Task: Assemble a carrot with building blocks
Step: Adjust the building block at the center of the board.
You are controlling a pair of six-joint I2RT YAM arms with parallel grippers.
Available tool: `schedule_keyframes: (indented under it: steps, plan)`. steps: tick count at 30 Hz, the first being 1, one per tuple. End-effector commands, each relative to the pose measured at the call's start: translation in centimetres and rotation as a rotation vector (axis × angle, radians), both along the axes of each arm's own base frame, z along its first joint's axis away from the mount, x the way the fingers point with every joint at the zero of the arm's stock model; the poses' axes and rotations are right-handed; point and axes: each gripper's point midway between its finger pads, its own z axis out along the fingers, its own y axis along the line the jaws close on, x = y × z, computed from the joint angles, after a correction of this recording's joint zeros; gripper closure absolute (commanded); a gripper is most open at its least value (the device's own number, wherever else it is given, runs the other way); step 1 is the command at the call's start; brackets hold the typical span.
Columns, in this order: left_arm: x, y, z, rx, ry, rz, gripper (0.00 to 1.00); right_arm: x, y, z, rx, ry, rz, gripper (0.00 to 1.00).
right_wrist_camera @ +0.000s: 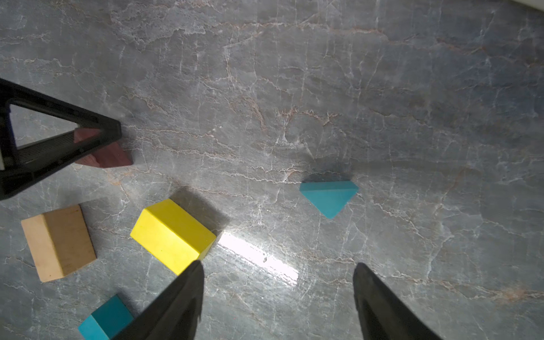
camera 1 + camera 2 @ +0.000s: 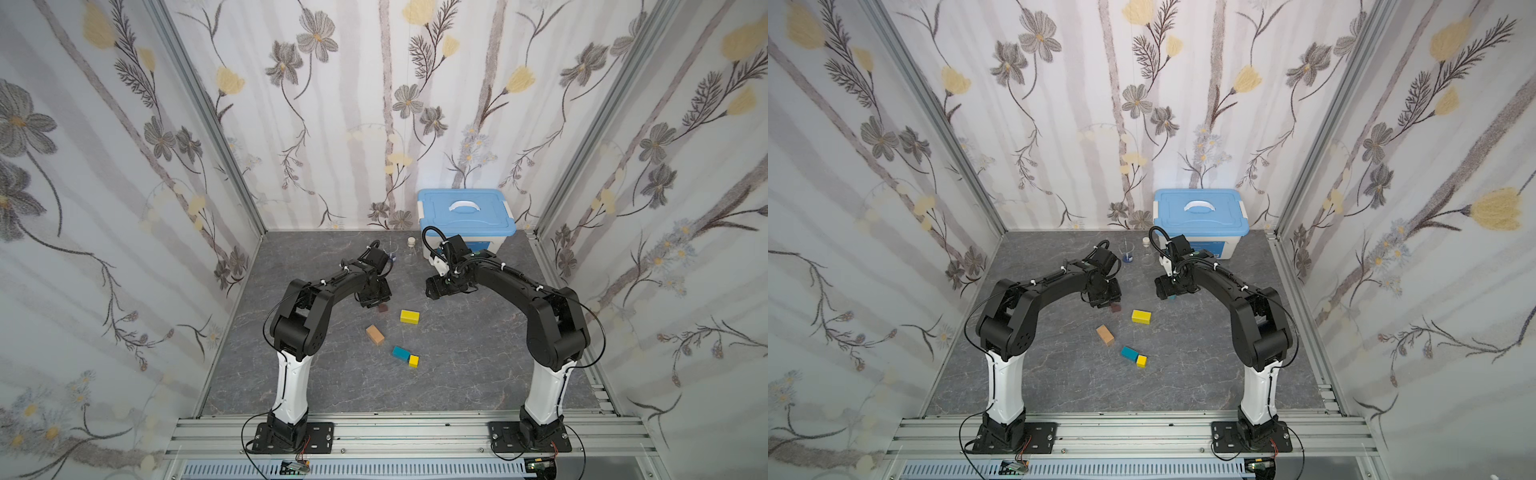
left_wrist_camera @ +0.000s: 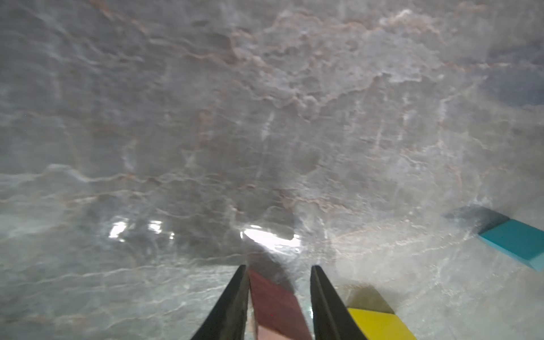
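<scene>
Reading the table (image 2: 457, 374) first: no carrot is built yet. Six loose blocks lie in the middle, between the two arms.

Block positions:
- The maroon wedge (image 2: 382, 308) is on the left.
- The yellow brick (image 2: 409, 316) lies just right of it.
- The tan brick (image 2: 375, 334) is nearer, apart from both.
- The teal brick (image 2: 401, 353) and the yellow cube (image 2: 413, 360) lie nearest, touching end to end.
- The teal wedge (image 1: 329, 195) lies right of the yellow brick, under the right arm, and is mostly hidden in both top views.

All the pieces are solid, matte and sharp-edged. The wedges are low three-cornered pieces lying flat.

1. Left gripper (image 3: 278, 268). The jaws are drawn narrow on the maroon wedge, which sits between the fingers and rests on the table. I judge this to be a pick: the wedge is one of the two leaves and belongs at the wide end of the column. I cannot tell which of its faces the fingers bear on.

2. Right gripper (image 1: 279, 265). The jaws stand wide with nothing between them. The gripper hovers over the table with the teal wedge just ahead of its fingertips. I judge it is lined up for the second leaf, with the jaws wide enough to clear the wedge's long edge.

The touching teal brick and yellow cube read to me as the carrot's tip. The blue-lidded box (image 2: 465, 216) stands at the far right, by the wall.
</scene>
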Motion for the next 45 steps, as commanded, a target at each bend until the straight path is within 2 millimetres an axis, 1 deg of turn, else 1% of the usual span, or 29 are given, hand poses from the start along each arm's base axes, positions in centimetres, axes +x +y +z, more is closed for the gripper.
schedule_keyframes:
  steps: [1,5,10,15,16,21,25,30,34,40,45]
  plan:
    - [-0.3,-0.3,-0.3,0.007,0.005,-0.025,0.64,-2.0,1.0,-0.1,0.051,0.064,0.016,0.26]
    - [-0.1,-0.9,-0.4,-0.001,-0.002,-0.041,0.66,-4.1,1.8,-1.1,0.045,0.106,0.033,0.27]
    - [-0.4,-0.8,-0.3,0.001,0.001,-0.043,0.67,-6.6,2.7,-2.4,0.016,0.143,0.065,0.27]
    - [-1.1,-0.6,-0.4,0.000,0.010,-0.031,0.67,-7.9,4.0,-2.8,0.000,0.137,0.109,0.28]
    - [-1.5,-0.2,-0.9,0.008,0.022,-0.020,0.67,-8.0,4.1,-3.1,-0.007,0.139,0.109,0.28]
    - [-2.0,0.3,-1.5,0.018,0.032,0.016,0.67,-7.8,4.5,-4.2,-0.012,0.130,0.081,0.31]
    - [-2.0,0.6,-1.4,0.014,0.023,0.049,0.67,-7.1,4.7,-5.1,-0.038,0.110,0.061,0.32]
    - [-2.0,0.6,-1.2,-0.003,0.024,0.072,0.67,-6.3,4.3,-6.2,-0.082,0.098,0.037,0.32]
    - [-2.0,0.4,-1.2,-0.014,0.026,0.079,0.67,-5.5,3.7,-6.2,-0.118,0.072,0.014,0.32]
    - [-1.9,0.3,-1.2,-0.021,0.023,0.082,0.64,-5.0,4.2,-6.3,-0.109,0.067,0.014,0.32]
    - [-1.9,0.2,-1.2,-0.024,0.022,0.078,0.62,-5.0,4.4,-6.3,-0.103,0.071,0.017,0.32]
